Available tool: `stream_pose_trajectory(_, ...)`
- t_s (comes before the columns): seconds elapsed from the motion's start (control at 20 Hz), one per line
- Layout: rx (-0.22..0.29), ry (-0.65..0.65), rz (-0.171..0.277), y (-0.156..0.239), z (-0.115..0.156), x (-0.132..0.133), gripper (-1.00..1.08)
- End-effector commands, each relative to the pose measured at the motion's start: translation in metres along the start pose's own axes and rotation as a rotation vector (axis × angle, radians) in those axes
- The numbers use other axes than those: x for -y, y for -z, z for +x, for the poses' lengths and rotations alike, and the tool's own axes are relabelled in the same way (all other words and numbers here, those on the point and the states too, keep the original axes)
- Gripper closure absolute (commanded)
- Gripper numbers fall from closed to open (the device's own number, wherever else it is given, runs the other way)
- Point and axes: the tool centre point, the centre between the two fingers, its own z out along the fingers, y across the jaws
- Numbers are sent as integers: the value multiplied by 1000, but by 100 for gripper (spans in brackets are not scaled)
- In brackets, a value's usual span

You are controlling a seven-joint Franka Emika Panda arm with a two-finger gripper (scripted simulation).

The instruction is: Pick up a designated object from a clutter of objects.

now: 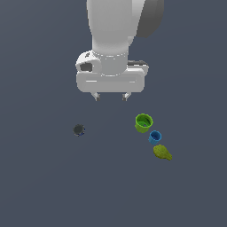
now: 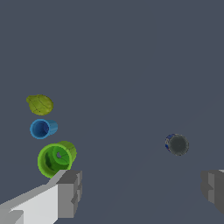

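gripper point(image 1: 111, 96) hanging wide open and empty above the counter point(image 1: 40, 186), dark grey cup with a blue band point(image 1: 79, 130) sitting alone toward the exterior view's left, well apart from the green cup point(image 1: 143, 123), blue cup point(image 1: 154, 137), olive pear-ish lump point(image 1: 162, 152) lining up on the right

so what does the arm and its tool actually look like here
The arm is a thick, smooth, white rounded column with a grey patch at its upper edge. It ends in a wide, boxy white tool with a dark recess on one side and two short, small grey fingertips. In the wrist view the fingers are blocky grey pads on a white body. No cables or markings show.
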Motion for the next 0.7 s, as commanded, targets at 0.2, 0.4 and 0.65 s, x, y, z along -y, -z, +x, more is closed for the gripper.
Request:
stream_pose_trajectory(0.2, -1, 12, -7, -2, 0, 5, -92)
stream_pose_trajectory(0.4, -2, 38, -22, -5, 1, 16, -92)
stream_pose_trajectory(0.65, -2, 41, -23, -5, 1, 17, -92)
